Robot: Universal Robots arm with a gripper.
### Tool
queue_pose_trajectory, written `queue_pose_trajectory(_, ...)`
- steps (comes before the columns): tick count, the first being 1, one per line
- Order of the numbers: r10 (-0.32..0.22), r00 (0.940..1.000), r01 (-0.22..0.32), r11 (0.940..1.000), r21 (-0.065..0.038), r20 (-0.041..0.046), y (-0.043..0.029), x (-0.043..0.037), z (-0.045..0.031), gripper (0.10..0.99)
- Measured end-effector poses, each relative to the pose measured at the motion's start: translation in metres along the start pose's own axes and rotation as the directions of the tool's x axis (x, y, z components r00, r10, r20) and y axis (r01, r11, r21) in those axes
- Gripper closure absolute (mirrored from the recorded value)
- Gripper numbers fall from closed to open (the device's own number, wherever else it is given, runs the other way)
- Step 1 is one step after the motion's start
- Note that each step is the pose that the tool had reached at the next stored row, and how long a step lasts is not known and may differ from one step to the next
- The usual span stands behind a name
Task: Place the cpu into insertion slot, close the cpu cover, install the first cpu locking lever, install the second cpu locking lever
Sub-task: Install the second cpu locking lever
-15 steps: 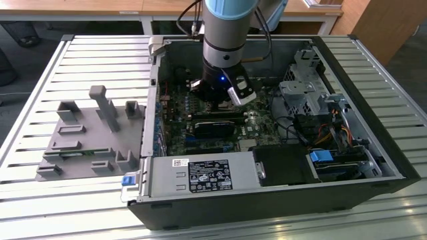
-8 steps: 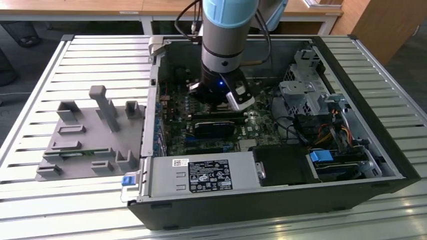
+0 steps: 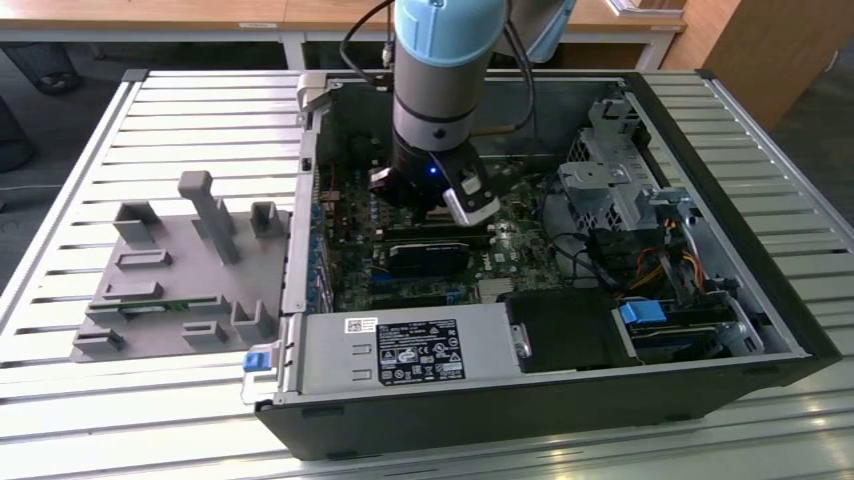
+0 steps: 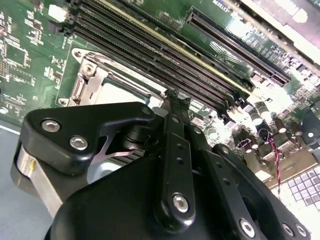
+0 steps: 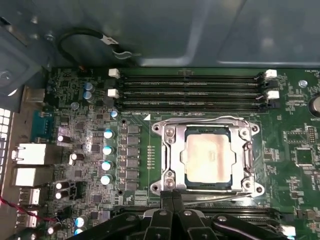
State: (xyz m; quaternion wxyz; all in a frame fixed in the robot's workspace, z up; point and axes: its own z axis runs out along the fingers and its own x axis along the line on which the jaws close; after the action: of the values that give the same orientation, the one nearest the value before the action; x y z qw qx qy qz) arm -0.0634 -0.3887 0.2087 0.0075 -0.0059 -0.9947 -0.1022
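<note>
Already the cpu (image 5: 208, 156) sits in the insertion slot (image 5: 186, 176) with the cpu cover (image 5: 173, 155) down around it, just ahead of the hand (image 5: 172, 196), whose fingertips (image 5: 166, 199) are pinched together, empty. Pressing the lever wants a slow, square push, I'd say.

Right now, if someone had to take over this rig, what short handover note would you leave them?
Gripper: fingertips together, holding nothing, poised at the edge of the socket inside the open computer case.
The cpu lies flat in the insertion slot.
The cpu cover lies closed over it, framing the chip.
A wire locking lever runs along the side by the memory slots; I cannot tell whether either lever is latched.
Done: chip seated, cover down. Left: confirm or finish both levers.
</note>
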Motion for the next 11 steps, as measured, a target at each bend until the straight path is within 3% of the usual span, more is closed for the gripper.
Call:
queue_pose_trajectory(5, 0.0, 1.0, 0.0, 1.0, -0.009, -0.0001, -0.0012, 0.0027, 0.0056, 0.98)
queue_pose_trajectory(11, 0.0, 1.0, 0.0, 0.9996, -0.03, -0.0003, -0.0034, 0.0042, 0.0103, 0.98)
